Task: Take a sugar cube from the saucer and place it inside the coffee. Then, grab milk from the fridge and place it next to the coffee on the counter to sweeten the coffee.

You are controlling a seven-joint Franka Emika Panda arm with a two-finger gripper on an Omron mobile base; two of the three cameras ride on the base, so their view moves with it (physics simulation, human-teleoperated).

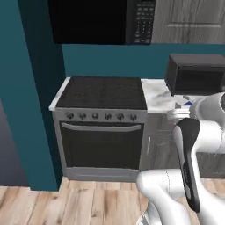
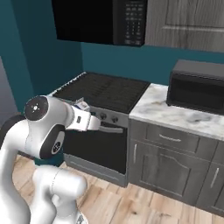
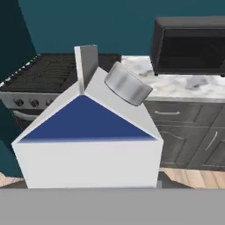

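Left base view takes in the biggest things first: a teal wall (image 1: 39,88) running down the left, and against it a stove (image 1: 101,127) with a dark cooktop, a row of knobs and a dark oven door. A black microwave (image 1: 101,19) hangs above the stove, with a grey wall cabinet (image 1: 189,19) to its right. The counter (image 1: 156,94), white-grey marble with beige veining, joins the stove's right edge; in the right base view it runs on to the right over dark grey drawers (image 2: 175,140) with silver handles. A black toaster oven (image 2: 199,87) sits at the counter's back edge, against the wall, well to the right of the stove. The floor (image 1: 88,204) is pale wood planking.

The milk (image 3: 90,136) looms large in the hand view, a white carton with a blue gable panel and a silver round cap on its sloped top, standing upright right in front of the hand camera, off the counter. In the right base view a small white and blue part of it peeks out at the end of the arm, in front of the stove's front edge. The gripper (image 2: 83,107) is clamped on the milk, jaws spread wide around the carton; its finger tips are hidden behind the carton in the hand view.
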